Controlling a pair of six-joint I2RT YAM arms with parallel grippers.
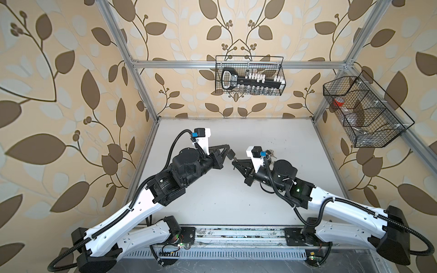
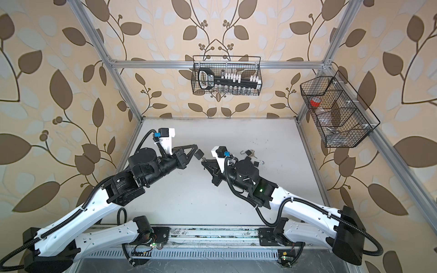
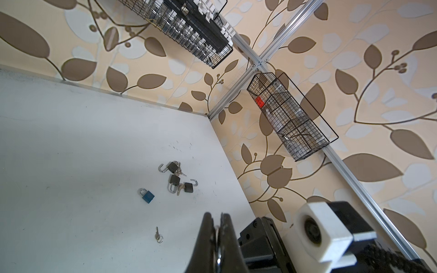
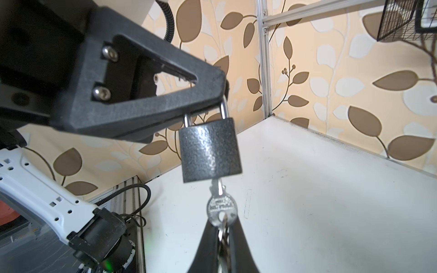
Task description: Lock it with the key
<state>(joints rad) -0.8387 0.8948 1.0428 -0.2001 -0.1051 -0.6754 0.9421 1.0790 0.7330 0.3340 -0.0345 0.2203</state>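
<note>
A dark grey padlock hangs in the air over the table's middle, with my left gripper shut on its silver shackle. Both shackle legs reach the top of the body. A silver key sticks in the padlock's underside. My right gripper is shut on the key's head and the ring behind it. In both top views the two grippers meet tip to tip at the padlock. The left wrist view shows my left gripper shut, with a metal glint between its fingers.
On the white table lie a blue padlock, three dark padlocks with keys and a loose key, behind the right arm. Wire baskets hang on the back wall and right wall.
</note>
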